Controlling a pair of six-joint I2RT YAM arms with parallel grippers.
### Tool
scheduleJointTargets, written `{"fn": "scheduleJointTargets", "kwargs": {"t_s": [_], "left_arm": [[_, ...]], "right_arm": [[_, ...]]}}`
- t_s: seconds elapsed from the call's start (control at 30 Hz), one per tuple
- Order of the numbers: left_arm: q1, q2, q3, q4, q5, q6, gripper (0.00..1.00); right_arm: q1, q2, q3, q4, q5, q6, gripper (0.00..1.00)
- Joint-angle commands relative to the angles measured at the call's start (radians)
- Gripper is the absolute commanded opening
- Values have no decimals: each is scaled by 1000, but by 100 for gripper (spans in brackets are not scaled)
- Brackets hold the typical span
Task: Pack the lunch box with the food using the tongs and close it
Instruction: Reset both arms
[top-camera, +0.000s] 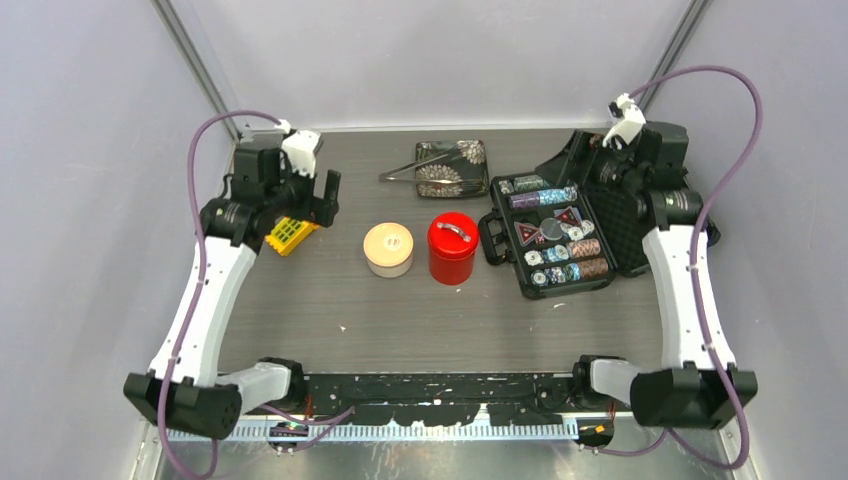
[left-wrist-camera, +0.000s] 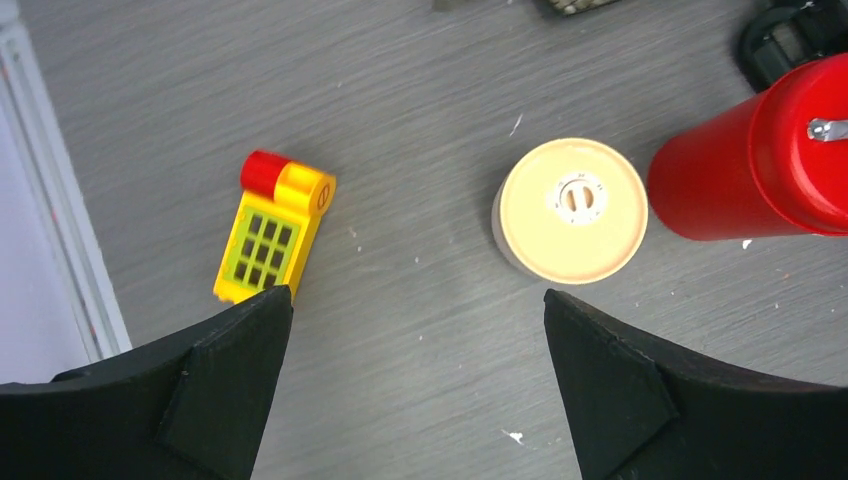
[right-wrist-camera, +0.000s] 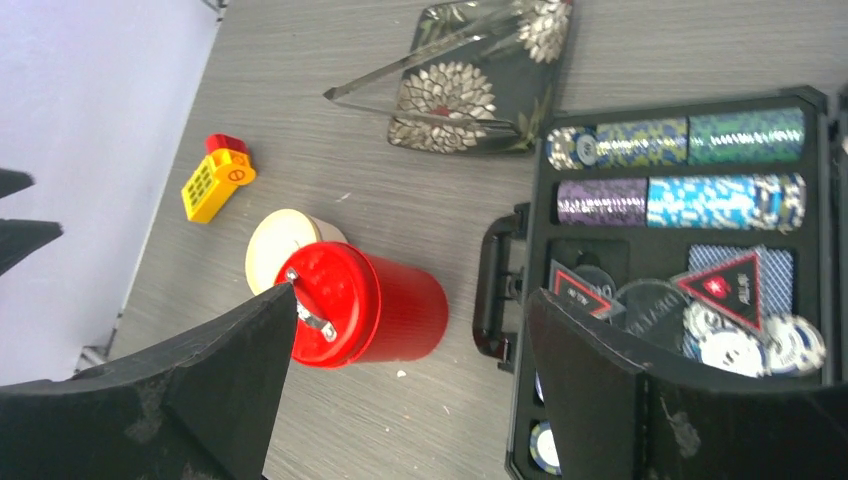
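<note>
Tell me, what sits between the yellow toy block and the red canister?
The cream tub, lid on, close beside the red canister; bare table separates it from the yellow toy block. The top view shows this.

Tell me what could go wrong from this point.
1. The tongs lie thin, partly past the rim of the patterned tray; a grab may slip or drag it.
2. The red canister stands close between the cream tub and the open poker-chip case; reaching one could knock another.
</note>
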Motion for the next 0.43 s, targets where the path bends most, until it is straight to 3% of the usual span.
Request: {"fn": "scheduleJointTargets", "kwargs": {"t_s": [0.0, 0.2, 0.4], "left_arm": [[4, -118, -90, -87, -143, -68, 100], [4, -271, -224, -99, -206, -47, 100], [5, -347, -280, -93, -246, -50, 100]], "right_arm": [[-4, -126, -111, 43, 125, -7, 89], [-4, -275, -268, 42, 190, -11, 89], [-4, -357, -324, 25, 218, -21, 89]]}}
